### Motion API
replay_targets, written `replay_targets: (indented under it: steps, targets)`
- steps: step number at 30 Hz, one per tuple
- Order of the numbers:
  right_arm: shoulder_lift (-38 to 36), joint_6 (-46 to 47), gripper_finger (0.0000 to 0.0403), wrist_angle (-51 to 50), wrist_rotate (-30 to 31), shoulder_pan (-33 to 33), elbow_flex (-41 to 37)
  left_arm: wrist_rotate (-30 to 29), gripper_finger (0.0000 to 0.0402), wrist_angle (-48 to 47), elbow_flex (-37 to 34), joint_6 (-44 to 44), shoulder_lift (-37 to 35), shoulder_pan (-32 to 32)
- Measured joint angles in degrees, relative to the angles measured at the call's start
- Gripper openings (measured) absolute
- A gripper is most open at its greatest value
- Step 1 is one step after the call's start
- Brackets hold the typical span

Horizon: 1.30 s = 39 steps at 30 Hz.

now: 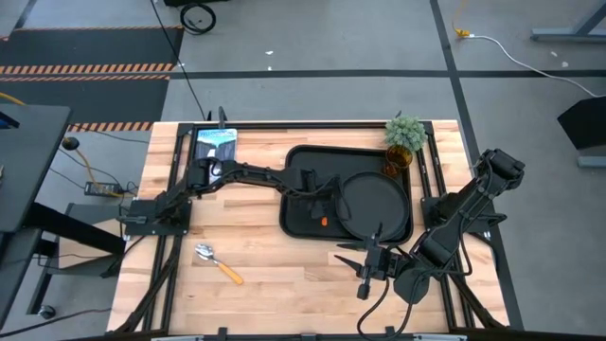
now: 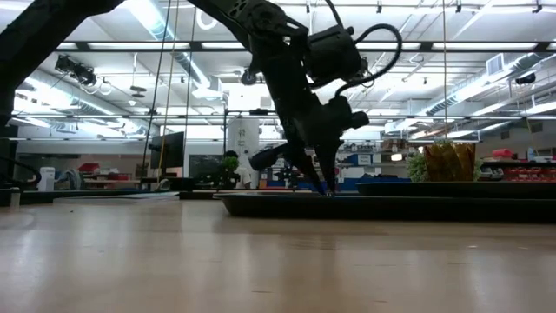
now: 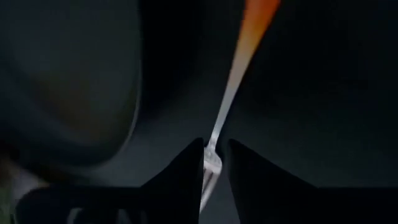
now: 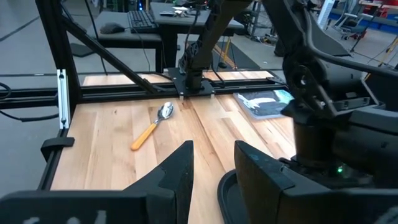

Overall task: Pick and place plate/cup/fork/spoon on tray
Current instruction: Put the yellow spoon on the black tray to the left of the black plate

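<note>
The black tray (image 1: 301, 161) lies in the middle of the table. The round black plate (image 1: 376, 201) rests flat in its right half. The amber cup (image 1: 398, 162) stands at the tray's far right corner, next to the plant. My left gripper (image 1: 327, 204) points down over the tray's middle, shut on the fork (image 3: 231, 87), whose orange handle (image 1: 324, 222) shows near the plate's left rim. The spoon (image 1: 216, 262) lies flat on the bare wood at the near left. My right gripper (image 1: 365, 270) is open and empty just off the tray's near edge. My left gripper pinches the fork at its silver tined end (image 3: 212, 163) between its two fingers (image 3: 189, 168). The fingers come from above, pointing down. The orange handle (image 3: 255, 18) stretches away from them over the tray floor. Whether the fork rests on the tray or hangs just above it, I cannot tell.
A green potted plant (image 1: 405, 133) stands at the far right, beside the tray's corner. A blue packet (image 1: 216, 144) lies at the far left. There is bare wood along the table's near side, around the spoon (image 4: 152, 124).
</note>
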Motion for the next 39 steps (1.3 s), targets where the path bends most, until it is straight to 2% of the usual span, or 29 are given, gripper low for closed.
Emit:
replay_targets:
  steps: [4, 7, 9, 13, 16, 22, 27, 30, 33, 39]
  targets:
    - [0.0, -0.77, 0.0123, -0.5, 0.01, 0.0, 0.0, -10.84, 0.007, -1.21, 0.0, -10.94, 0.0, -2.48]
    - [0.0, -2.92, 0.0123, -0.65, 0.01, -0.02, 0.0, -17.53, 0.0058, -5.85, -0.03, -17.7, -0.24, -4.41]
    - [0.0, -4.99, 0.0123, -0.63, 0.04, -0.15, 0.0, -19.63, 0.0049, -10.09, -0.07, -22.98, -0.96, -5.53]
    - [0.0, -11.48, 0.0123, -0.54, 0.18, -0.2, 0.0, -19.76, 0.0028, -17.79, -0.07, -36.37, -3.83, -7.15]
    - [0.0, -16.8, 0.0123, -0.15, 1.68, -0.33, 0.0, -17.78, 0.0013, -23.5, -0.07, -46.9, -6.14, -8.35]
    - [0.0, -26.15, 0.0123, 1.96, 5.78, -1.63, 0.02, -3.6, 0.0007, -34.79, -0.02, -67.34, -9.1, -9.94]
    - [0.0, -28.64, 0.0123, -1.3, 6.01, -4.7, 0.02, 0.67, 0.0015, -44.79, -1.1, -81.67, -9.33, -11.43]
    - [0.0, -26.31, 0.0123, -6.3, 5.39, -7.25, 0.02, 1.42, 0.0015, -45.06, -5.4, -86.01, -9.96, -13.32]
    - [0.0, -24.07, 0.0123, -9.79, 2.11, -9.73, 0.01, 1.65, 0.0011, -42.13, -11.83, -88.16, -12.17, -16.23]
    - [-0.02, -24.71, 0.0123, -9.53, -5.59, -13.19, 0.0, 3.22, 0.0008, -38.41, -22.63, -98.34, -17.1, -22.34]
